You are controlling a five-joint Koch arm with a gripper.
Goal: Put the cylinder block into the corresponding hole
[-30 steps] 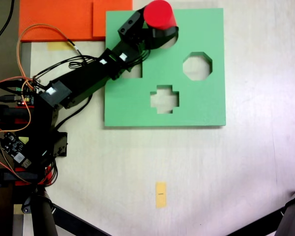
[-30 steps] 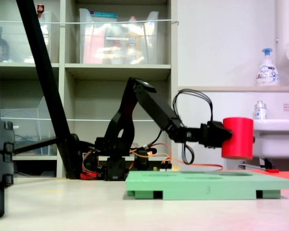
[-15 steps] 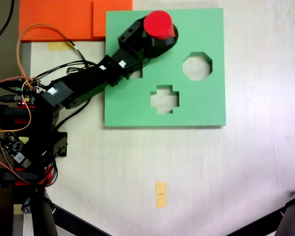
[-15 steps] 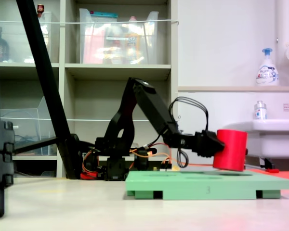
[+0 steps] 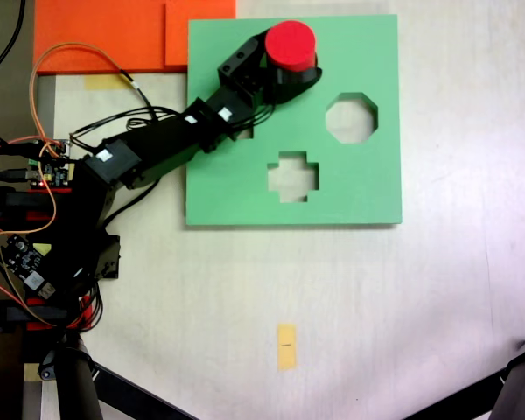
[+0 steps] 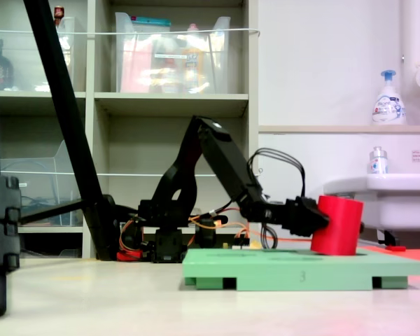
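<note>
**Cylinder right over the round hole, tilted a bit**

Pale tabletop w/ shelving and a sink in the bg, a green foam board [image 5: 350, 188] lying flat on the table. The gripper [image 5: 284, 66] is clamped on the cylinder block [image 5: 290, 42], jaws hugging its sides near the board's top edge in the first exterior view.

Key thing imo: the block's bottom sits right at the board surface in the second exterior view [image 6: 336, 225], and its long axis isn't plumb, top leans a bit toward the second exterior view's right. The corresponding hole isn't visible, it's prob hidden under block + gripper, so can't tell if the bottom has actually entered it or is just resting on the rim. Next move likely needs straightening up and pushing down.

Block itself: bright red, short, flat round top, looks like foam. The octagonal cut-out [image 5: 351, 117] and the cross-shaped cut-out [image 5: 292, 176] sit empty, well apart from it.
</note>
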